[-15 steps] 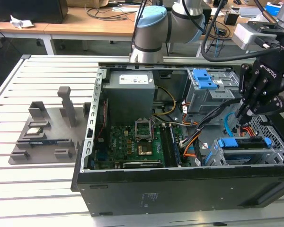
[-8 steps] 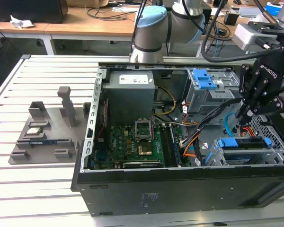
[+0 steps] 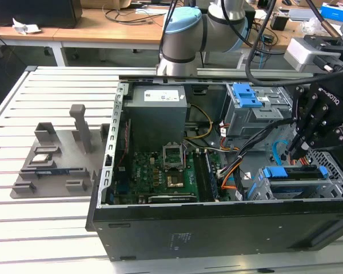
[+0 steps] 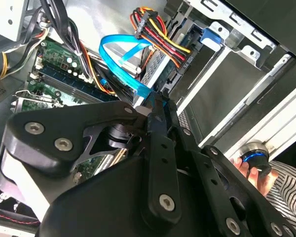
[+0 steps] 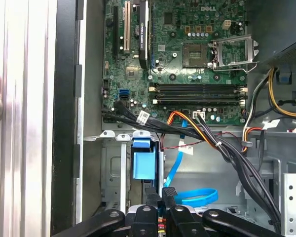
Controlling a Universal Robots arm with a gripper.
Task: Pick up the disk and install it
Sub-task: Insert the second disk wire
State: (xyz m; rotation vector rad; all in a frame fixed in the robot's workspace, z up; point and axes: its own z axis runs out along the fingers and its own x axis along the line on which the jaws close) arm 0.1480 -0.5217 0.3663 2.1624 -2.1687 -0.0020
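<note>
The open computer case (image 3: 217, 228) lies on its side on the slatted metal tabletop (image 3: 46, 228), covering the middle and the exterior view's right of it. A grey fixture tray (image 3: 51, 160) sits on the tabletop near the edge at the exterior view's left, apart from the case.

Inside the case:
- The green motherboard (image 3: 154, 171) covers the floor.
- The grey power-supply box (image 3: 157, 114) stands at the far wall.
- A grey bay with a blue latch (image 3: 246, 96) occupies the far corner at the exterior view's right.

The disk (image 3: 294, 178) sits in the metal cage at the near corner of the case, at the exterior view's right. Its blue side rail faces up along the cage top.

The claw (image 3: 291, 153) hangs just above the disk at the cage's far edge. Whether it touches the disk cannot be told. In both wrist views the claw (image 5: 160, 195) is narrow, fingertips drawn nearly together (nothing visible between them). A flat blue data cable (image 5: 197, 197) loops just beside the fingertips (image 4: 155, 106).

In the second wrist view, a person's hand (image 4: 251, 170) rests at a blue-ringed knob (image 4: 254, 157) outside the case wall.
</note>
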